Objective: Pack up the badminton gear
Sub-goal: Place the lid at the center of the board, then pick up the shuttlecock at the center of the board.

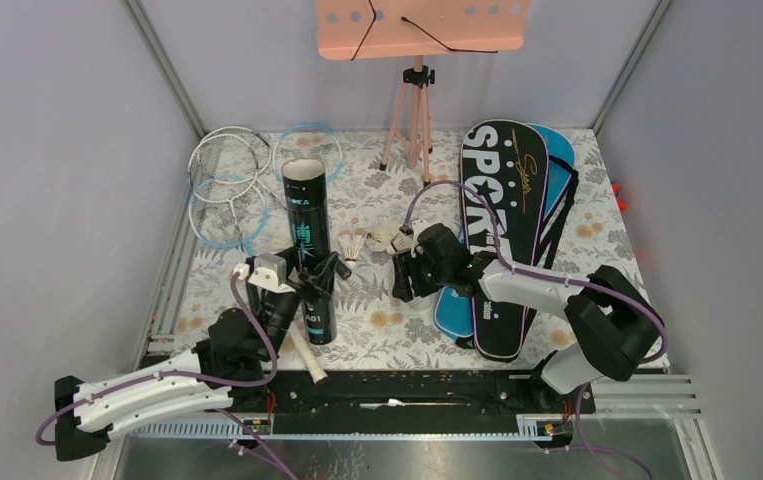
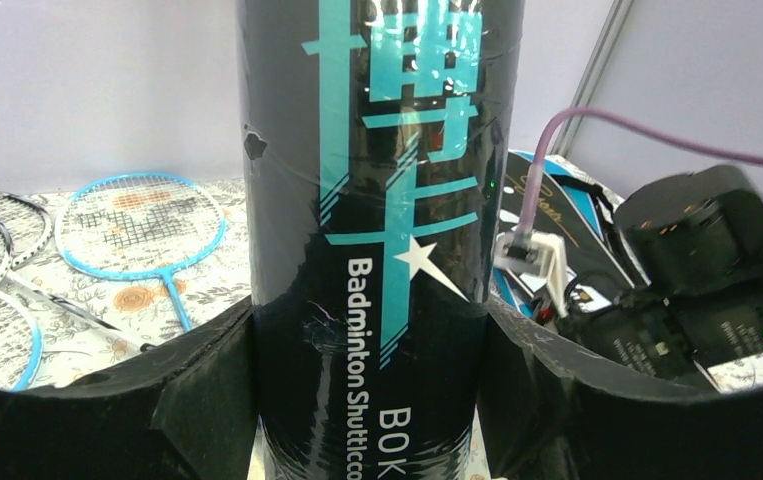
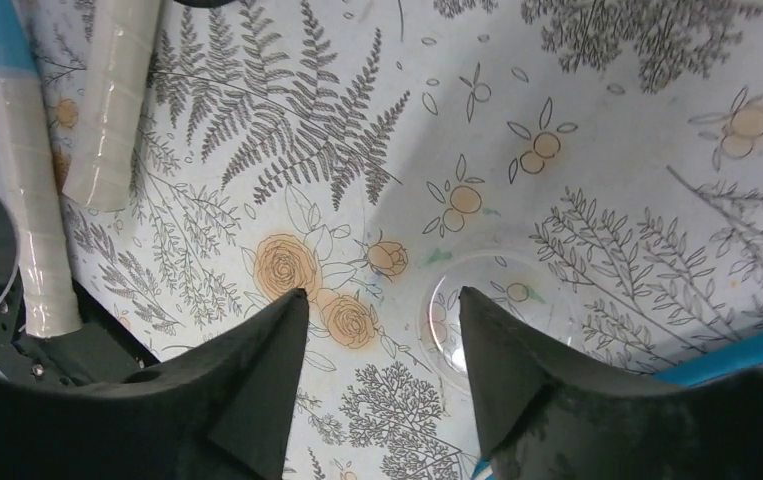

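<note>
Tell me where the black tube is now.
In the top view the black tube is upright left of centre, gripped by the left tool, between the rackets and the shuttlecocks.

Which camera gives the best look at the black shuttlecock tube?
Top external: the whole black tube stands on the table, top open. Left wrist shows only its lettered middle, inside the left gripper. Right wrist: not clearly visible.

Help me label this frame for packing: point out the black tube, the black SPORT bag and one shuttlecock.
black tube [image 1: 305,225], top view, upper body below the open mouth.
black SPORT bag [image 1: 492,190], top view, white lettering.
shuttlecock [image 1: 353,245], top view, feather skirt.
</note>
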